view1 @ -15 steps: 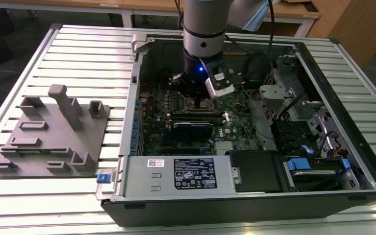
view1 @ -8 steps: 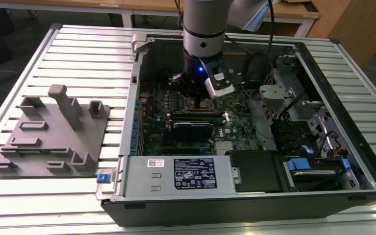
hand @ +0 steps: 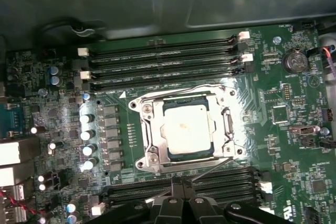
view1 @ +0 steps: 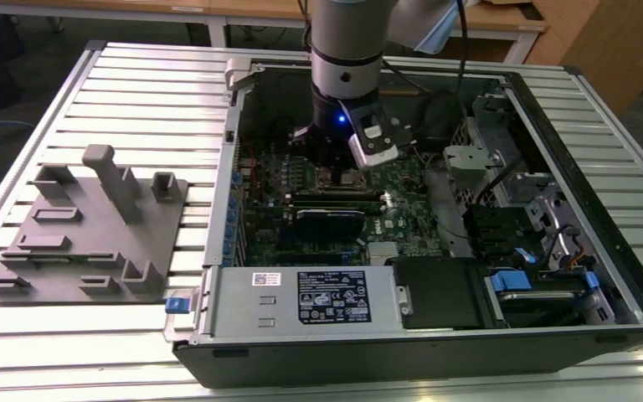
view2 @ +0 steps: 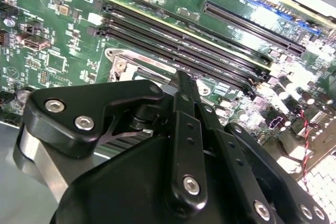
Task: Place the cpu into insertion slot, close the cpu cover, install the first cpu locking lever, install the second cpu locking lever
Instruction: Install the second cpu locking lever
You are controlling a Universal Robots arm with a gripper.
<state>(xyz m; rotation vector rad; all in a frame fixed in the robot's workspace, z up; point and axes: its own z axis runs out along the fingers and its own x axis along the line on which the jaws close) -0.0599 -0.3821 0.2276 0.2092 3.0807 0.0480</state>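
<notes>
First wrist view: square silvery cpu (hand: 187, 132) sits under its metal-framed cpu cover (hand: 148, 136); jaws shut.

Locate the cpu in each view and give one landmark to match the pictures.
Exterior view: cpu socket area sits just below the arm's tool; the chip itself is too small to tell.
First wrist view: cpu at centre, under the cover.
Second wrist view: the tool hides it; a cover corner shows.
Shared landmark: the long black memory slots beside the socket.
</notes>
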